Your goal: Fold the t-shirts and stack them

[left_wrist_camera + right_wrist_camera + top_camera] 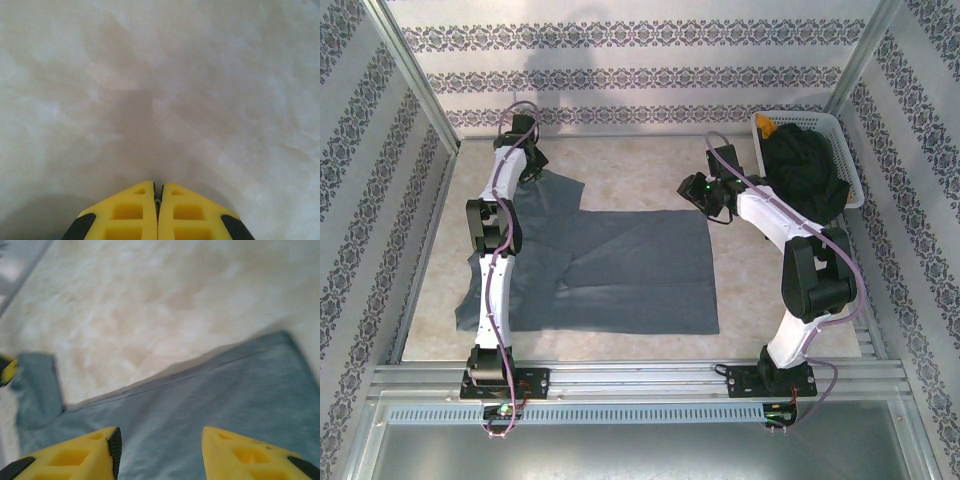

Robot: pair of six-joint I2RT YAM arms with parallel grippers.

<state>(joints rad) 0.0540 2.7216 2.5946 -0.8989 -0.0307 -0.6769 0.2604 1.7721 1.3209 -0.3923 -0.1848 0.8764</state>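
Grey-blue cloth t-shirt (620,270) is lying spread flat, likely for folding. Left claw (157,197) is pinching shut by its far sleeve; whether on cloth, I cannot tell. Right claw (161,437) is hanging open over the far edge, holding nothing, maybe ready to grab. Black cloth t-shirt (805,170) is waiting in the white plastic basket (842,128).

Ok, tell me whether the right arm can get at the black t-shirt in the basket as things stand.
Probably yes: the black t-shirt lies heaped uncovered in the basket, beside the right arm, whose open jaws hang over the grey t-shirt.
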